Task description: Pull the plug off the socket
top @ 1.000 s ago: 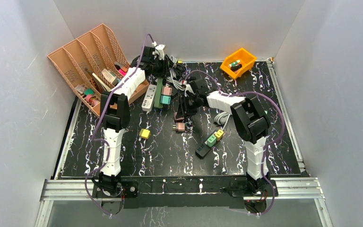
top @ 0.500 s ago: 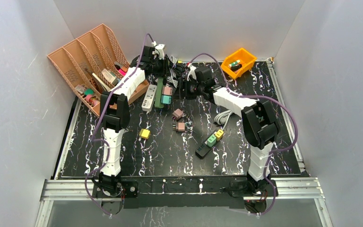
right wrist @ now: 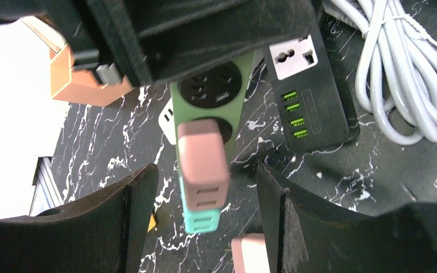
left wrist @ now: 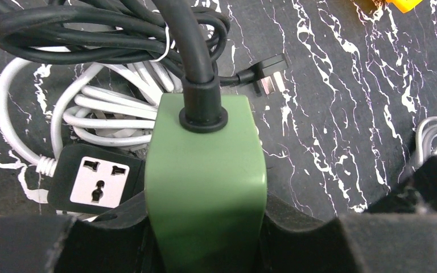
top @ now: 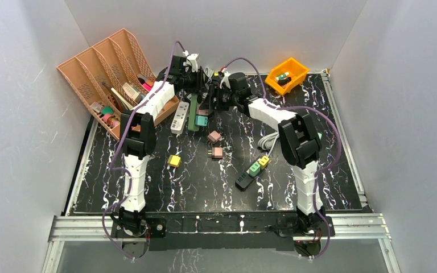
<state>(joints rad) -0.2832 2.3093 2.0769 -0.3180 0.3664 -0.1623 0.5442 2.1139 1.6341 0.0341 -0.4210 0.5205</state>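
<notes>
Left claw (left wrist: pixel 205 244): clamped on the cable end of the green power strip (left wrist: pixel 205 170), lower centre of its wrist view.
Right claw (right wrist: pixel 207 222): fingers apart, flanking the pink plug (right wrist: pixel 203 162) with gaps either side.
Pink plug: sat in the green power strip, teal plug (right wrist: pixel 198 219) just below.
Orange bin (top: pixel 301 67): upper right, held a small green-and-black item (top: pixel 283 77).
Peach file rack (top: pixel 99 62): upper left, held mixed stationery.
</notes>
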